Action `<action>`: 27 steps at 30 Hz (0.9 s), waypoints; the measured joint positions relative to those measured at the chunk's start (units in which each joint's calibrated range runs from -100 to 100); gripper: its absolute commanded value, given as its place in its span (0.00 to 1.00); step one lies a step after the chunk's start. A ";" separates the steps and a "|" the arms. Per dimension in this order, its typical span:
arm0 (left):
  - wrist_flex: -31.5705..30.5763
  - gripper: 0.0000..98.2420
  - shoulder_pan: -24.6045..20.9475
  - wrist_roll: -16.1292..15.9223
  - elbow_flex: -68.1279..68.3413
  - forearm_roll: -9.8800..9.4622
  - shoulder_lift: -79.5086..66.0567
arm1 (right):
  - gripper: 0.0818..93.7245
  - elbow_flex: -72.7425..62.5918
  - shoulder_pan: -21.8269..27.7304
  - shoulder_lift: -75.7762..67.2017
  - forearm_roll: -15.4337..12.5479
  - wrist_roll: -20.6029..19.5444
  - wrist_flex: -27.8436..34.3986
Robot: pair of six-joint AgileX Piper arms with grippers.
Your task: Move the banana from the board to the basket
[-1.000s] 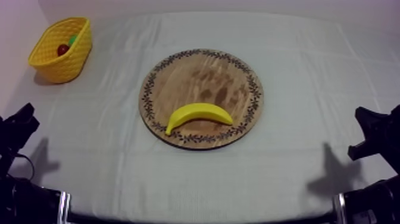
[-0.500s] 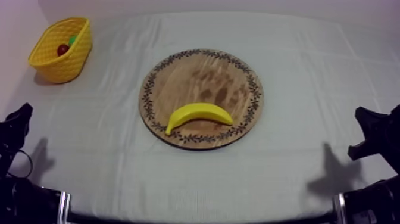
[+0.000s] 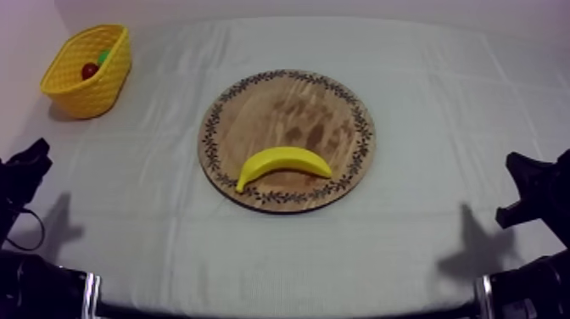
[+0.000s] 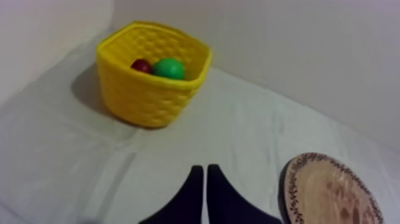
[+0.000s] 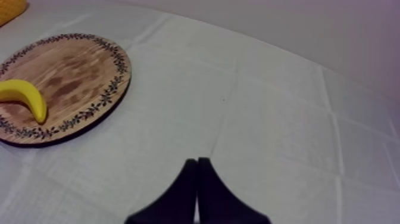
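A yellow banana [image 3: 282,163] lies on the near part of the round wooden board [image 3: 288,102] in the middle of the table; it also shows on the board [image 5: 71,71] as the banana [image 5: 27,95] in the right wrist view. The yellow basket [image 3: 72,89] stands at the far left, holding a small red fruit [image 3: 89,70] and a green fruit [image 3: 103,57]. My left gripper [image 3: 32,159] moves in the air at the left, shut, pointing toward the basket [image 4: 149,95]. My right gripper [image 3: 519,174] hangs still in the air at the right, shut, well apart from the board.
Grey-white cloth covers the table. A pale wall rises behind the basket and along the far edge. Open cloth lies between each gripper and the board [image 4: 333,190].
My left gripper dipped slightly half a second ago and has come back up a little. The banana, board, basket and right arm have stayed put.
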 measured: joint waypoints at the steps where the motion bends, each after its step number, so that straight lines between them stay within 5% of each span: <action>1: -0.07 0.00 0.37 -0.54 -1.19 0.28 1.70 | 0.00 0.00 0.00 0.00 0.00 0.00 0.00; 27: 27.17 0.00 9.94 -16.49 -54.04 2.26 53.09 | 0.00 0.00 0.00 0.00 0.00 0.02 0.05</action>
